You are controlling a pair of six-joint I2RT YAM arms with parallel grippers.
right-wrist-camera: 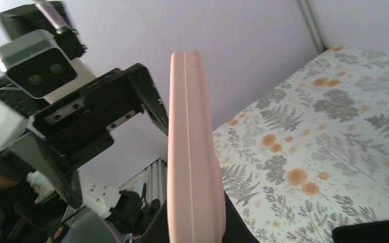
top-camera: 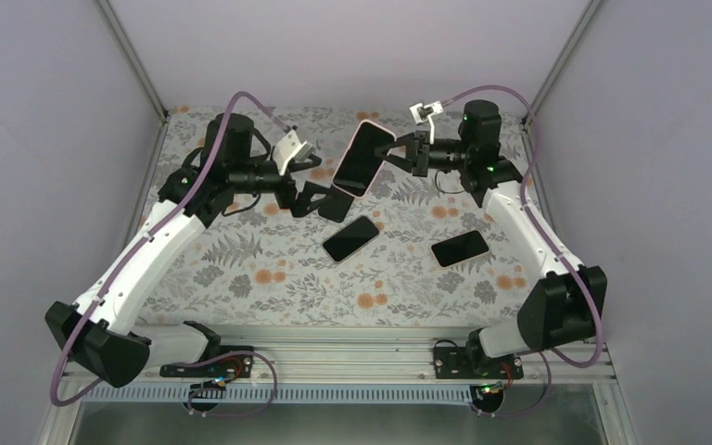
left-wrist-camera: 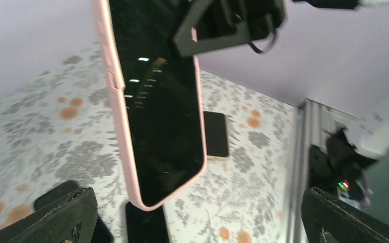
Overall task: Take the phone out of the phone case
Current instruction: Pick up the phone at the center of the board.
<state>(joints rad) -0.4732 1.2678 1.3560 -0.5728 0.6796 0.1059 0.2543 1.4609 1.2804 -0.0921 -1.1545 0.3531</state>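
- The right gripper [top-camera: 394, 153] pinches the top end of the phone case [left-wrist-camera: 112, 101]. The left wrist view shows one black finger [left-wrist-camera: 202, 35] lying across the glass, and the handset hangs in the air above the far half of the table.
- The left gripper [top-camera: 329, 201] stands wide open with nothing in it. Its two fingers [left-wrist-camera: 50, 220] flank the lower end of the case without touching it.
- The phone [left-wrist-camera: 157, 111] sits fully seated in the case, so the job looks barely begun: this is the set-up for the peel, with one arm holding and the other about to take a grip.
- The next move likely calls for the left fingers to close on the bottom corner and bend the lip back while the right clamp resists. A poor bite could slip off the rounded edge.
- The case is matt pale pink with soft, rounded corners and raised side buttons, and it is probably pliable. The screen is flat, black and glossy and throws back light spots.
- Below lie three spare phones [top-camera: 350, 238] [top-camera: 461, 248] on a floral tablecloth [top-camera: 269, 278] printed with grey ferns and orange blooms.
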